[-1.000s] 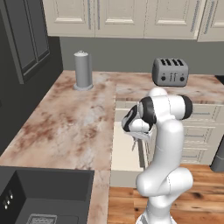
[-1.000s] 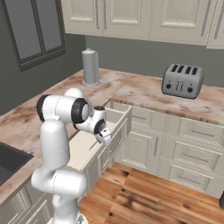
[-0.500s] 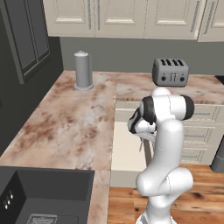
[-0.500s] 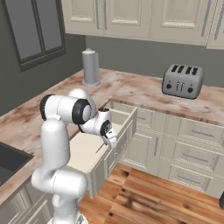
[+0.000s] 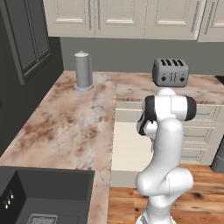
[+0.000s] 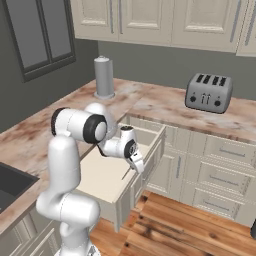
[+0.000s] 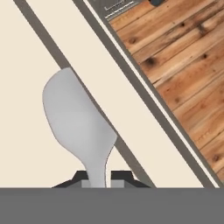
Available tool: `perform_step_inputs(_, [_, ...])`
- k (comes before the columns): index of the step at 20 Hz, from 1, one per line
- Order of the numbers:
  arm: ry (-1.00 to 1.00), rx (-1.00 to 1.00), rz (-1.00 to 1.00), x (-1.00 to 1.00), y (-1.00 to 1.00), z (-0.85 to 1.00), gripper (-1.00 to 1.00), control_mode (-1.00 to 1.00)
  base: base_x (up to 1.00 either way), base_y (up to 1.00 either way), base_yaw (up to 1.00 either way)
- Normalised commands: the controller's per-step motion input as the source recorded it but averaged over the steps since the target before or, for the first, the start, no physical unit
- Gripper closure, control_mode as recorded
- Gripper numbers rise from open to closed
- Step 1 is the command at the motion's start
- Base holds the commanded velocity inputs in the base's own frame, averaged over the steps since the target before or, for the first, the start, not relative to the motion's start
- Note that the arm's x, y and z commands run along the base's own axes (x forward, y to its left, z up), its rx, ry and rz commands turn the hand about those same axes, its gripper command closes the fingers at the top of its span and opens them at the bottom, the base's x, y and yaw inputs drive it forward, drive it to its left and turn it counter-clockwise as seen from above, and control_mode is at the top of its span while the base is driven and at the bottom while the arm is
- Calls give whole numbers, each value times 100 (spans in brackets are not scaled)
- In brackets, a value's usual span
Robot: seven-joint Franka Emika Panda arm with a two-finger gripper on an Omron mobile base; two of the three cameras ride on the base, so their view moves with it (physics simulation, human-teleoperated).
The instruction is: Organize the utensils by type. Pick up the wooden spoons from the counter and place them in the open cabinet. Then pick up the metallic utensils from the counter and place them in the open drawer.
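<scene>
While the pincer (image 7: 99, 178) pinches the thin handle of a grey metal spoon-like utensil (image 7: 78, 124), its rounded head hangs over the wide shallow cream open drawer (image 6: 102, 177), near the drawer's front wall, wooden floor (image 7: 183, 74) beyond

Kitchen, rendered. Wall (image 5: 127, 52): plain grey-green. Upper cabinets (image 5: 118, 17): cream, panelled, along the top of the back wall. Worktop (image 5: 70, 127): L-shaped, reddish-brown and cream marbled stone. Base cabinets (image 6: 220, 170): cream, with slim handles. Floor (image 6: 195, 230): warm wooden planks with dark knots. Window (image 6: 42, 32): dark-framed, 2 panes, on the side wall. Sink (image 5: 39, 197): dark, set into the near worktop. Light: even, soft, no hard shadows.
</scene>
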Motion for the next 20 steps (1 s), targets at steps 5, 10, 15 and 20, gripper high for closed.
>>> perform_step_inputs(5, [-1,-2,-5,-5,-35,-59,100,-100,0,0,0])
perform_step_inputs(10, [-9,0,-1,0,6,-27,100,-100,0,0,0])
perform_step_inputs(15, [-16,0,0,0,53,7,100,-100,0,0,0])
perform_step_inputs(20, [-10,0,0,2,57,28,100,-100,0,0,0])
